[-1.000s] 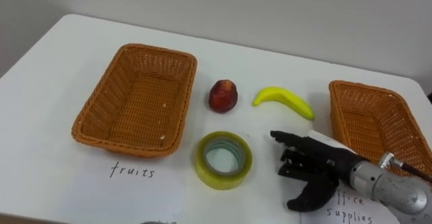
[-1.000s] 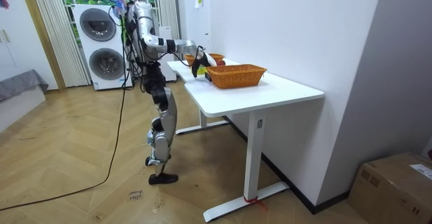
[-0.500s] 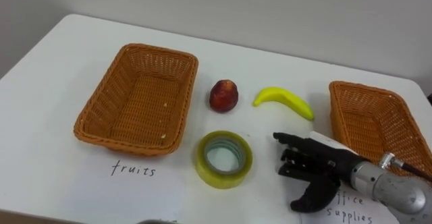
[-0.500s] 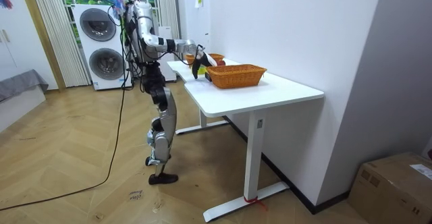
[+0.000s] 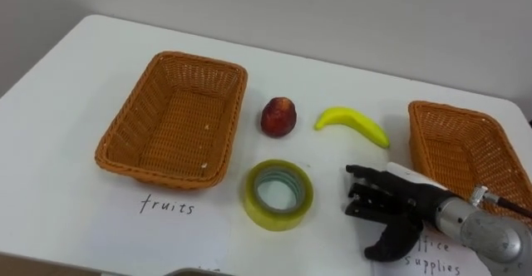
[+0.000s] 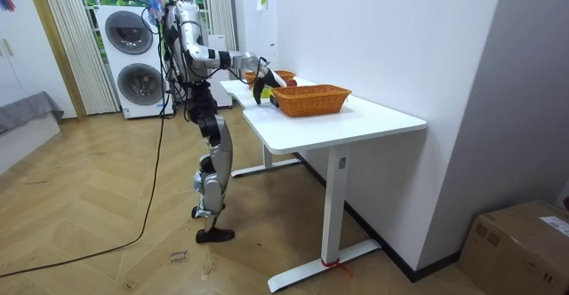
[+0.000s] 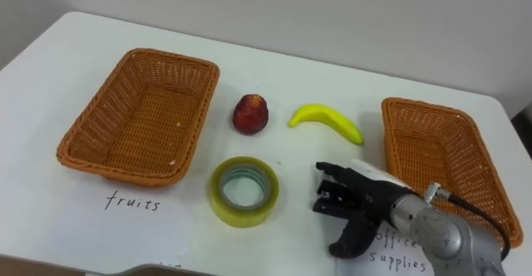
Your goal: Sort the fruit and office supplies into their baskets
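Btwn glossy tape ring [image 5: 278,216] & woven wicker basket [image 5: 432,155]: right robot hand [image 5: 399,206], splayed open, empty.

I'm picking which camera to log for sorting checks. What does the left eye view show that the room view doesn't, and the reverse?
Left eye view's own: the empty insides of the left basket and right basket, the handwritten labels, and the right hand's straight fingers beside the tape roll. Room view's own: the robot standing at the table, the washing machines behind it, the wooden floor, a cardboard box. Shared: the white table, wicker baskets, the right arm reaching over the table.
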### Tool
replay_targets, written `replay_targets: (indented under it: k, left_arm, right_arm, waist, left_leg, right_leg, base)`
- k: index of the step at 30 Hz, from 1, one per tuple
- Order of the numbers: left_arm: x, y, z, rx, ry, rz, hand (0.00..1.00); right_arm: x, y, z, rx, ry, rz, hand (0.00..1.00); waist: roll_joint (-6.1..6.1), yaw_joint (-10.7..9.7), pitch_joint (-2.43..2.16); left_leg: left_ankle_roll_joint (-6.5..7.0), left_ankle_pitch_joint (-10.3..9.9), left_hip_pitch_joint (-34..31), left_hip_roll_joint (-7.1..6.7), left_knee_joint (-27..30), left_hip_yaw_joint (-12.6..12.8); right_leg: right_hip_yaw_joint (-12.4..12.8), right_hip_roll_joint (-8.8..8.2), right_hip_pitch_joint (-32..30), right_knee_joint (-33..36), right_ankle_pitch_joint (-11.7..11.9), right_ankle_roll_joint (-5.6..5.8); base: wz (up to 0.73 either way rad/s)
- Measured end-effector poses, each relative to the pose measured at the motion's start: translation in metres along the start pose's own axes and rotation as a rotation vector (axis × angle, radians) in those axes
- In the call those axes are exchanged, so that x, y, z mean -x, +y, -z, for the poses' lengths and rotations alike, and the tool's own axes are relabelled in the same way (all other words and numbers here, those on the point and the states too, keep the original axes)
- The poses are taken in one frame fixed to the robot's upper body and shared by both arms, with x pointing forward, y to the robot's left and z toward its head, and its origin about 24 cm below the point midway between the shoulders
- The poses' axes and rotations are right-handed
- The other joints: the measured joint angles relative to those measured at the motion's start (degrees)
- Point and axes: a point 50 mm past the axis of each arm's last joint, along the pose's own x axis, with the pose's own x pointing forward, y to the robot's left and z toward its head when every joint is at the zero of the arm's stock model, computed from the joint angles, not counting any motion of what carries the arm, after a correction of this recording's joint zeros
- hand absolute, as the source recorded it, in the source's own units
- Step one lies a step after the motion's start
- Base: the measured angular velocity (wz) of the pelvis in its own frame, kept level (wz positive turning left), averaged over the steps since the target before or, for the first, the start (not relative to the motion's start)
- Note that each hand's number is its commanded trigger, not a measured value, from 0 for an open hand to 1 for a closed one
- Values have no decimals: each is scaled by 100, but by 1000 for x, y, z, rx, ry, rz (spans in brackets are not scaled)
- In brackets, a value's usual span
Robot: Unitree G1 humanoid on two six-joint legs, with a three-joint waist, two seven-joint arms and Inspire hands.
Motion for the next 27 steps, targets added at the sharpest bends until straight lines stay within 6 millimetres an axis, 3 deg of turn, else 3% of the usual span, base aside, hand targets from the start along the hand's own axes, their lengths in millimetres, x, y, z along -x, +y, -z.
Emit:
replay_targets:
  k: [8, 20, 21, 22, 23, 27]
  left_arm:
    - [0, -1, 0, 1, 7, -7, 0]
    - [0, -1, 1, 1, 13, -1, 0]
    - [0, -1, 1, 1, 13, 0, 0]
    - [0, -1, 1, 1, 13, 1, 0]
    - [0, -1, 0, 1, 13, 2, 0]
    - [0, -2, 0, 5, 15, 5, 0]
  right_arm:
    - [1, -2, -2, 2, 7, 1, 0]
    - [0, 0, 2, -9, 24, -14, 0]
    - [0, 0, 2, -9, 25, -15, 28]
    - [0, 0, 2, -9, 25, -15, 90]
    - [0, 0, 2, -9, 25, -15, 100]
    - [-2, -5, 1, -5, 27, 14, 100]
  waist:
    - [65, -1, -2]
    - [-33, 25, -2]
    - [-33, 26, -2]
    - [-33, 26, -2]
    - [-33, 26, -2]
    - [-31, 21, -2]
  left_leg:
    - [0, 2, 8, -1, 11, 5]
    - [1, 1, 3, -3, 20, 3]
    - [1, 1, 2, -3, 19, 3]
    - [1, 1, 1, -3, 18, 3]
    - [1, 1, 1, -3, 16, 3]
    - [1, 0, -7, -3, 8, 1]
  right_leg:
    - [3, -1, -4, 1, 0, 0]
    - [-22, -5, -2, 1, 0, 0]
    - [-22, -4, -2, 1, 0, 0]
    - [-22, -4, -2, 1, 0, 0]
    - [-22, -4, -2, 1, 0, 0]
    - [-24, -3, -2, 0, 0, 0]
  base:
    - [0]
    - [0]
    - [0]
    - [0]
    - [0]
    - [0]
